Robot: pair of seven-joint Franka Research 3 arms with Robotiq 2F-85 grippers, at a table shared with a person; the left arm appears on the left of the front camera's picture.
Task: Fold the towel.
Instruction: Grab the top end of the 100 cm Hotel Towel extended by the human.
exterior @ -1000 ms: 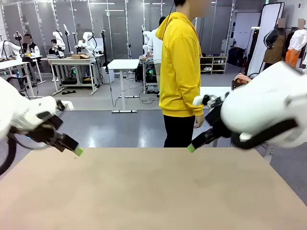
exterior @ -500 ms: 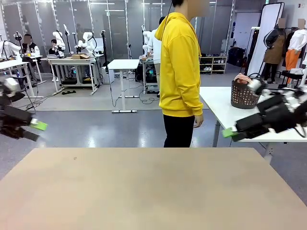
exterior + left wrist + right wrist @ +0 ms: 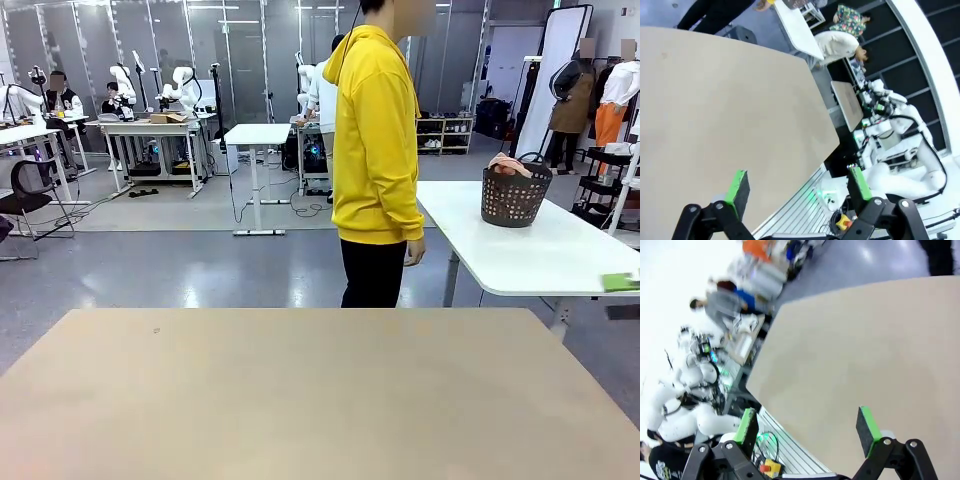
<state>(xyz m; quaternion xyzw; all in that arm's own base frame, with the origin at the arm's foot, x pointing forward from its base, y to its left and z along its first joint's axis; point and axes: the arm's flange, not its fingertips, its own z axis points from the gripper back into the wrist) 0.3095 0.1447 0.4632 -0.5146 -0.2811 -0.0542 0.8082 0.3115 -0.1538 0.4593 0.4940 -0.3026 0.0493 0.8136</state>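
The towel [image 3: 508, 163] is a salmon-pink bundle sticking out of the top of a black basket [image 3: 514, 197], which stands on a white side table [image 3: 520, 255] beyond the far right of my wooden table [image 3: 300, 400]. In the left wrist view my left gripper [image 3: 798, 184] is open, with nothing between its fingers, over the table's edge. My right gripper [image 3: 806, 427] is open as well, over the opposite edge. One green pad [image 3: 620, 282] of the right gripper pokes in at the front view's right edge.
A person in a yellow hoodie [image 3: 375, 140] stands side-on at the far edge of the wooden table, arms down. Other tables, chairs and people stand far back on the grey floor.
Both arms have swung outward from the table's far edge, the left one to the left and the right one to the right. Both grippers stayed open.
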